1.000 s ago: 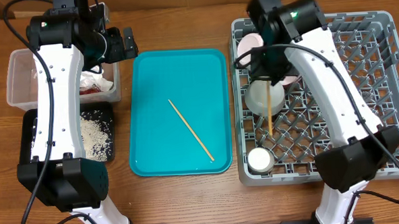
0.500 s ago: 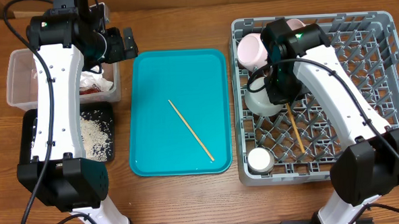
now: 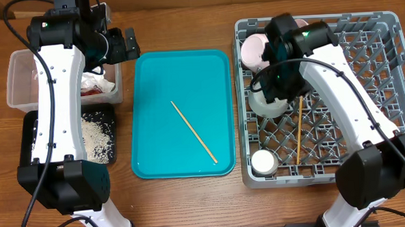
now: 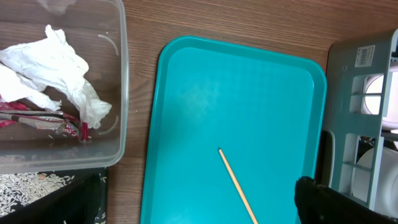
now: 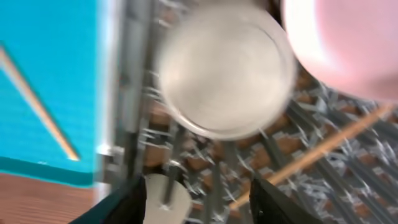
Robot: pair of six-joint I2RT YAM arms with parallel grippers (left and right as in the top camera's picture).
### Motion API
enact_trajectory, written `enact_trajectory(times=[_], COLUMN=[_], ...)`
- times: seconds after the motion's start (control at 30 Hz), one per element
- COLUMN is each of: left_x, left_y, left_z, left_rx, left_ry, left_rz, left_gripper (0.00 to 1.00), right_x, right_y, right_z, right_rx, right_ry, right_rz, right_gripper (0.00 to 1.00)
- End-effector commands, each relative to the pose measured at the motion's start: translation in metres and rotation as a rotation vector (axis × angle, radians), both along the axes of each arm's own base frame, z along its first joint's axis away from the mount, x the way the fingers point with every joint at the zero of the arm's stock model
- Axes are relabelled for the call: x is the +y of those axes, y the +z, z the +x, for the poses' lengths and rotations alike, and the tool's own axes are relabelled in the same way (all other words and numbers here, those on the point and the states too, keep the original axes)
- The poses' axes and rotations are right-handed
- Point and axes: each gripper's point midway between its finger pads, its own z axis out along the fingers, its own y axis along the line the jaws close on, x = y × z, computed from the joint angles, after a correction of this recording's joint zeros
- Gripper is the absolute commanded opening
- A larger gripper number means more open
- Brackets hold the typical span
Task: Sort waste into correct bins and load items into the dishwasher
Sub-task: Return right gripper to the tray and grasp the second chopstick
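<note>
One wooden chopstick lies loose on the grid floor of the grey dishwasher rack. My right gripper hangs open just above it, beside the white bowl. In the blurred right wrist view the gripper has nothing between its fingers, and the chopstick lies below. A pink bowl and a white cup also sit in the rack. The other chopstick lies on the teal tray. My left gripper is open and empty above the tray's left edge.
The clear tub at the left holds crumpled tissue and the red-and-white wrapper. In front of it, the black tray holds rice grains. Bare wooden table surrounds everything.
My right gripper has opened and let go of the chopstick, which dropped from the jaws onto the rack floor. The right arm moved slightly lower. The left arm has not moved.
</note>
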Motion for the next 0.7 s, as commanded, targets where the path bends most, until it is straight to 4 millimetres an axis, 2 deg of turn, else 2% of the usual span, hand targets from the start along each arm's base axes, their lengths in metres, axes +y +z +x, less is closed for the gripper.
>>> enact_trajectory(times=[0.0,0.17,0.27,0.33,0.5,0.67], left_x=[-0.003,-0.003,-0.003,-0.003,-0.005,-0.005], left_y=[0.011,0.011,0.011,0.011,0.011,0.011], left_z=[0.002,0.002,0.002,0.002,0.002,0.002], left_rx=[-0.03,-0.03,-0.03,-0.03,-0.03,-0.03], left_ry=[-0.009,-0.009,-0.009,-0.009,-0.013,-0.014], left_rz=[-0.006,-0.006,-0.006,-0.006,-0.006,-0.006], left_gripper=[1.0,1.0,1.0,1.0,1.0,1.0], right_x=[0.049,0.1,0.127,0.153,0.176,0.191], right_y=[0.033,0.039,0.039,0.033,0.012,-0.021], right_z=[0.0,-0.002,-0.008,-0.018,-0.025,-0.024], right_rx=[-0.091,-0.143,-0.166,-0.183,-0.224,-0.233], right_ry=[0.078,0.074,0.123,0.19,0.253,0.258], right_rz=[0.161,0.238,0.263,0.281,0.257,0.275], right_gripper=[0.56,0.56,0.56,0.56,0.56,0.56])
